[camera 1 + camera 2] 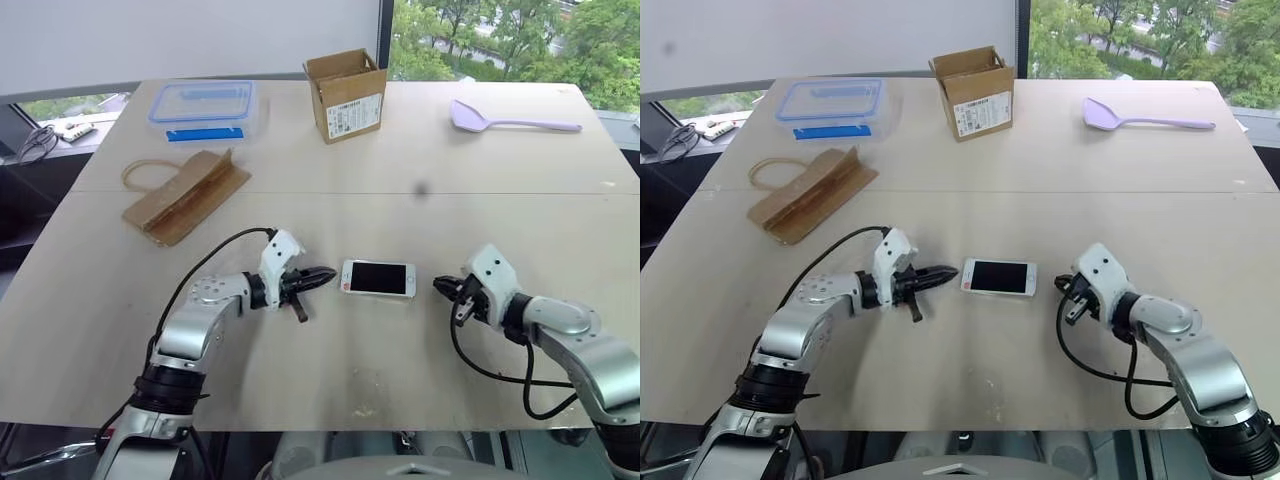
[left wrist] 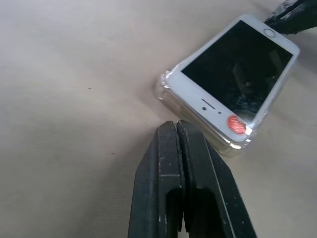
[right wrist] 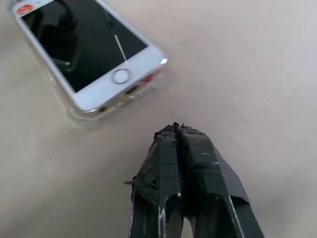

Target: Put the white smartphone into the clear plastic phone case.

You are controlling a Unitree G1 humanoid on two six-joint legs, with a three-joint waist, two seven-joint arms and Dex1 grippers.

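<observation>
White smartphone seated in clear plastic phone case; left gripper and right gripper flanking it, both clenched empty; verify corners flush before pressing.

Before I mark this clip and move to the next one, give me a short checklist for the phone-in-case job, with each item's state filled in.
1. White smartphone lies flat, screen up, on the table: ok.
2. Clear plastic phone case wraps the phone's edges in both wrist views: ok.
3. Phone pressed fully home at every corner: cannot tell.
4. Left gripper shut, holding nothing, tip just short of the phone's end: ok.
5. Right gripper shut, holding nothing, apart from the phone: ok.
6. Cardboard box and food box far from the phone: ok.
</observation>
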